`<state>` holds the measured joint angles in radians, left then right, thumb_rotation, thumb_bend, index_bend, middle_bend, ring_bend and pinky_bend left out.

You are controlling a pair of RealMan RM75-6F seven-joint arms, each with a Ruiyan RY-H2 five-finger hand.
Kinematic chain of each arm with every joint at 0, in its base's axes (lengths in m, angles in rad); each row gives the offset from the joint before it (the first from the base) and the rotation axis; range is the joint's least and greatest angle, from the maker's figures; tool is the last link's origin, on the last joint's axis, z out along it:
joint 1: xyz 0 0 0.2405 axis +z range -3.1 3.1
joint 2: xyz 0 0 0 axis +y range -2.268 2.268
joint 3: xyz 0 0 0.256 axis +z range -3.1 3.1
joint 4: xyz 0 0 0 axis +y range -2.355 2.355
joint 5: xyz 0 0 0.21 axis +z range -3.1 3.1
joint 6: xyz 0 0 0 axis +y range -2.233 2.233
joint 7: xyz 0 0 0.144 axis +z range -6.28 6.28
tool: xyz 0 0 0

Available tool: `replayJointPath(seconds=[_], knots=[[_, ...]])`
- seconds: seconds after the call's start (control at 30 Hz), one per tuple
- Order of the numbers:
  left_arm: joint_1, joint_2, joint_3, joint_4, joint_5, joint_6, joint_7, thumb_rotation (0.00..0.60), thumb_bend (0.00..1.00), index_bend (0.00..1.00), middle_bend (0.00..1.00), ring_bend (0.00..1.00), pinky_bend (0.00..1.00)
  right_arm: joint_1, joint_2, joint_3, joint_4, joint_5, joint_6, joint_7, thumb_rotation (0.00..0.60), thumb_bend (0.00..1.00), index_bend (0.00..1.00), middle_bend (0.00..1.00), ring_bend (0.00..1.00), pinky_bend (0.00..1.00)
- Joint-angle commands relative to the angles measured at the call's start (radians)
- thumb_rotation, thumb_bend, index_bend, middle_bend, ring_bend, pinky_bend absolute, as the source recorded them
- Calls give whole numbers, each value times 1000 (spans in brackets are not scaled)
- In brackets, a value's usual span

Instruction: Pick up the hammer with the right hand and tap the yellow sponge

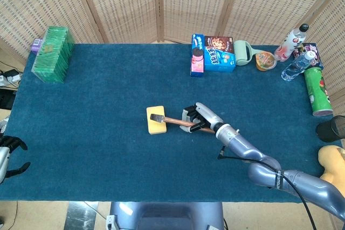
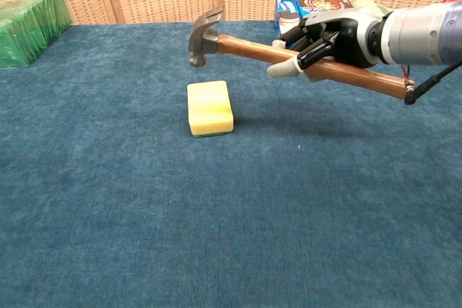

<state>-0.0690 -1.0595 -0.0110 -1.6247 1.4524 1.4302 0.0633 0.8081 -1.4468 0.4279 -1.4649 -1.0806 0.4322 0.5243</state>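
Observation:
My right hand [image 2: 317,40] [image 1: 198,120] grips the wooden handle of the hammer [image 2: 249,50] [image 1: 172,121] and holds it in the air. The handle tilts up to the left, and the metal head [image 2: 203,35] [image 1: 157,118] hangs above the yellow sponge [image 2: 209,107] [image 1: 153,125], clear of it. The sponge lies flat on the blue tablecloth [image 2: 216,207] near the middle. My left hand [image 1: 9,152] shows only at the left edge of the head view, off the table, fingers apart and holding nothing.
Cookie boxes [image 1: 212,53] [image 2: 299,16], a green roller, a cup, bottles and a green can [image 1: 318,91] stand along the back right. A green packet stack [image 1: 53,53] [image 2: 29,14] sits at the back left. A black cup [image 1: 331,129] is at the right edge.

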Motion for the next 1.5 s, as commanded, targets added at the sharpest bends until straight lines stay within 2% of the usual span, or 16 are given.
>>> replayJointPath(seconds=[0.03, 0.37, 0.53, 0.63, 0.7, 0.83, 1.0, 1.1, 1.3, 1.5], knots=[[2, -2, 3, 3, -6, -6, -2, 600, 210, 465, 380, 259, 207, 51, -22, -32, 25, 37, -17, -55, 600, 369, 909, 1000, 1000, 1000], [5, -2, 4, 9, -10, -6, -9, 600, 210, 465, 379, 259, 207, 153, -41, -95, 68, 172, -31, -163, 600, 376, 914, 1000, 1000, 1000], [5, -2, 5, 10, -12, -10, -9, 600, 211, 465, 380, 259, 207, 241, -42, -189, 117, 271, -17, -293, 600, 379, 922, 1000, 1000, 1000], [3, -4, 4, 10, -12, -13, -8, 600, 211, 465, 380, 259, 207, 311, -50, -296, 133, 381, 74, -467, 600, 387, 923, 1000, 1000, 1000], [1, -4, 2, 10, -10, -13, -8, 600, 211, 465, 380, 259, 207, 332, -41, -312, 98, 488, 140, -519, 600, 395, 924, 1000, 1000, 1000], [-2, -3, 2, 9, -11, -19, -6, 600, 212, 465, 379, 259, 207, 345, 8, -295, 7, 610, 178, -533, 600, 397, 927, 1000, 1000, 1000], [-11, -5, 5, 0, -6, -33, -1, 600, 210, 465, 379, 259, 207, 309, 92, -230, -65, 652, 106, -436, 600, 397, 929, 1000, 1000, 1000], [-13, -7, 6, -4, -1, -35, 3, 600, 211, 465, 380, 259, 207, 273, 127, -199, -80, 627, 49, -380, 600, 412, 931, 1000, 1000, 1000], [-17, -2, 10, -18, -8, -48, 15, 600, 210, 466, 380, 259, 207, 214, 139, -143, -66, 563, -51, -279, 600, 428, 938, 1000, 1000, 1000], [-16, 2, 13, -25, -12, -50, 20, 600, 211, 465, 380, 259, 207, 178, 117, -115, -36, 496, -77, -228, 600, 440, 943, 1000, 1000, 1000]])
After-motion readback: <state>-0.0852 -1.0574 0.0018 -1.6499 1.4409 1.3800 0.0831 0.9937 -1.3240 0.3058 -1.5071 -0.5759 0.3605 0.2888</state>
